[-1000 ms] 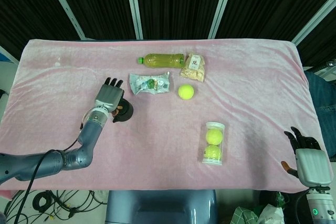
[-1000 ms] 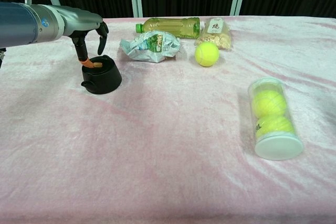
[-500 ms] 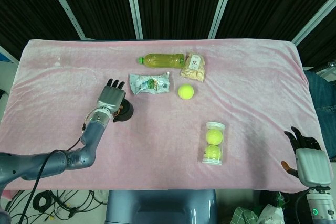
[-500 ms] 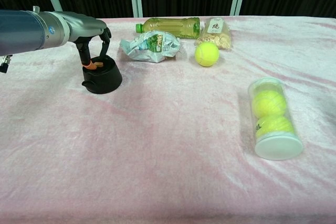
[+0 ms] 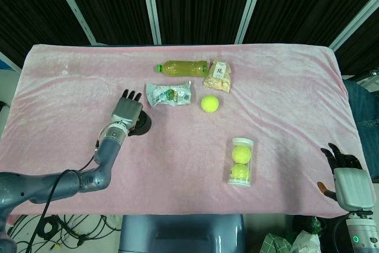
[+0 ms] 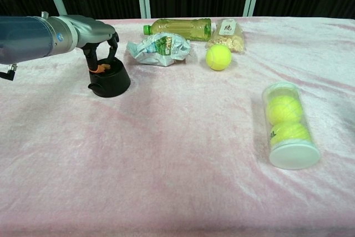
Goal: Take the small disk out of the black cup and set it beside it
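Observation:
The black cup (image 6: 111,81) stands upright on the pink cloth at the left, also seen in the head view (image 5: 143,124). My left hand (image 6: 99,38) hangs over it with its fingers dipped down inside the rim. A small tan-orange sliver, the disk (image 6: 102,69), shows inside the cup between the fingers; whether they grip it is hidden. From the head view the left hand (image 5: 126,111) covers part of the cup. My right hand (image 5: 346,177) rests off the table's near right corner, fingers apart and holding nothing.
Just right of the cup lies a crumpled wrapper (image 6: 159,48). Behind it are a green tea bottle (image 6: 177,27) and a snack bag (image 6: 226,34). A loose tennis ball (image 6: 218,57) sits mid-table, and a clear tube of tennis balls (image 6: 287,125) lies at the right.
My left hand was already at the cup and has sunk slightly and closed its fingers a little, and the cup has shifted slightly to the right. The right hand has not moved.

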Robot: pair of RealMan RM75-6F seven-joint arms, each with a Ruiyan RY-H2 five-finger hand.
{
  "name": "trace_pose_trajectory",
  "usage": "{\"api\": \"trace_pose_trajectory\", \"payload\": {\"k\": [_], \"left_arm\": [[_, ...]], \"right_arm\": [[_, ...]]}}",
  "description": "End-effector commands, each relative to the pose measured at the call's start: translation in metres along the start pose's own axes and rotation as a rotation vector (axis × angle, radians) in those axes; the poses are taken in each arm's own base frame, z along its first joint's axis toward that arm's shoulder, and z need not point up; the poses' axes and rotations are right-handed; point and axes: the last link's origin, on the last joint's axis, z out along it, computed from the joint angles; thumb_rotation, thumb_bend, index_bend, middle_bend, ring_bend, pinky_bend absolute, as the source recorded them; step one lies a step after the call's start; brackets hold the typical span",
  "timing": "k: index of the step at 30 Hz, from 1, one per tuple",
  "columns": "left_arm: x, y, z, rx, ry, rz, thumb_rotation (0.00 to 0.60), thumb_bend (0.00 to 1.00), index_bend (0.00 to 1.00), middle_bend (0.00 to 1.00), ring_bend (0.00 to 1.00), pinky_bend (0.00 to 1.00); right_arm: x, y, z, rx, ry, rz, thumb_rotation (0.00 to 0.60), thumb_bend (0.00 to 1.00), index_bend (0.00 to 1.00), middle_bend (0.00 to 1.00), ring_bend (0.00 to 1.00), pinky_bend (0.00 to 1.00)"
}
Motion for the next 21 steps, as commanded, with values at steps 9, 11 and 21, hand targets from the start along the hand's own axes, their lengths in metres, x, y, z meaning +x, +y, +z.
{"api": "trace_pose_trajectory", "payload": {"k": [9,11,21], "left_arm": [[0.022,0.005,-0.010,-0.039,0.046,-0.086,0.600,0.42,0.58,0.10,0.00,0.00],[0.033,0.005,-0.016,-0.057,0.063,-0.129,0.600,0.42,0.58,0.11,0.00,0.00],[0.062,0.010,-0.038,-0.146,0.112,-0.255,0.600,0.42,0.59,0.12,0.00,0.00]], "right_arm": [[0.000,0.000,0.000,0.001,-0.001,0.003,0.600,0.09,0.19,0.10,0.26,0.21],[0.000,0.000,0.000,0.002,-0.001,0.003,0.600,0.09,0.19,0.10,0.26,0.21],[-0.001,-0.001,-0.001,0.001,-0.005,0.004,0.600,0.09,0.19,0.10,0.26,0.21]]}}
